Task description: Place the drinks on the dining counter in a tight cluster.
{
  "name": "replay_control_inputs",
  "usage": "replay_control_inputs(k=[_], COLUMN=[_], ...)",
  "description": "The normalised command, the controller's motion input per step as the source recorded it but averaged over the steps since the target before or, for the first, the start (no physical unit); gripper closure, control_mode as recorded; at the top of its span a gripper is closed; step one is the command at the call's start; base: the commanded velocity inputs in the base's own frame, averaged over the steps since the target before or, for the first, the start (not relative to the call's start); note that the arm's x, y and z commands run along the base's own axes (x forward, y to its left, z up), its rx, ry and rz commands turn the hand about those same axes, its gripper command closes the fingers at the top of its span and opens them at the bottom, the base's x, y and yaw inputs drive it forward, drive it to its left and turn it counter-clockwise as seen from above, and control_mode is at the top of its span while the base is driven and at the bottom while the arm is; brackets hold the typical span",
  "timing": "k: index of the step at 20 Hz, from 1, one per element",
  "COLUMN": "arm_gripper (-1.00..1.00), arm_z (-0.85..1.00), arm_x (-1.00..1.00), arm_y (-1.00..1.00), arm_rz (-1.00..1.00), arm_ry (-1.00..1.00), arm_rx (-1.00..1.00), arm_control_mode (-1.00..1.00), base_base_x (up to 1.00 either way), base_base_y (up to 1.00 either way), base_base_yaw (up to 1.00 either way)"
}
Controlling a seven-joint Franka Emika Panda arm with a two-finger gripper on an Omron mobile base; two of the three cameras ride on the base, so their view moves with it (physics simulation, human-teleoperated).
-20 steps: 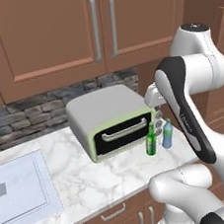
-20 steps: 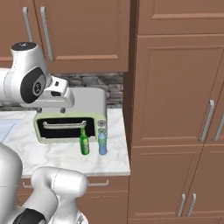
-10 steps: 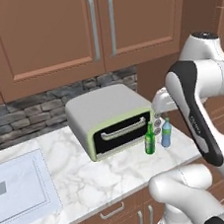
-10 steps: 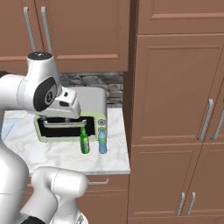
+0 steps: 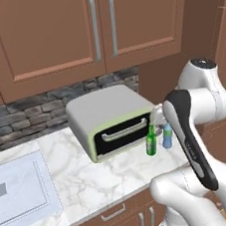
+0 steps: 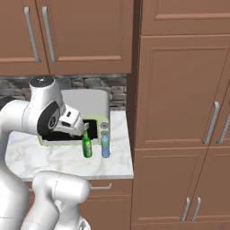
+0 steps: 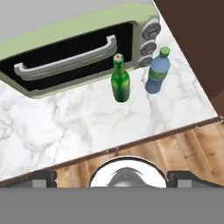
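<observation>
Slim green glass bottle [image 7: 120, 83] stands upright on the white marble bench [image 7: 65, 127], long axis vertical, red cap up, just before the pale-green toaster oven [image 7: 78, 52]. Small pale-blue plastic bottle [image 7: 156, 72], green cap, also upright, just beside it toward the brown cabinet wall, apart. My claw [image 6: 81, 127] hangs above them, released, jaws wide, grasping nothing.

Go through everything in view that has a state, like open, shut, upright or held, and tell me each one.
green bottle: upright on the marble worktop, red cap on, not held.
pale-blue bottle: upright beside the green one, green cap on, not held.
toaster oven: door shut.
wall cabinets: doors shut.
tall cabinet: doors shut.
drawer under the worktop: shut.
gripper: fingers open, holding nothing.
</observation>
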Motion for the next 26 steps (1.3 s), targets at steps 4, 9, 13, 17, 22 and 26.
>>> replay_control_inputs(k=[4,9,13,17,22,26], arm_gripper=[-1.0,-1.0,-1.0,-1.0,-1.0,-1.0], arm_z=[-0.45,-0.13,0.0,-0.09,-0.06,-0.31], arm_x=[0.35,0.38,0.25,0.51,0.36,0.34], arm_y=[0.01,0.13,0.49,0.19,-0.11,-0.21], arm_rz=[-0.34,-0.42,-0.29,-0.02,0.06,0.23], arm_ry=[-0.04,0.0,-0.01,0.0,0.0,0.0], arm_rx=[0.0,-0.02,0.0,0.0,0.0,0.01], arm_control_mode=[-1.0,-1.0,-1.0,-1.0,-1.0,-1.0], base_base_x=[0.0,0.0,0.0,0.0,0.0,0.0], base_base_y=[0.0,0.0,0.0,0.0,0.0,0.0], base_base_yaw=[0.0,0.0,0.0,0.0,0.0,0.0])
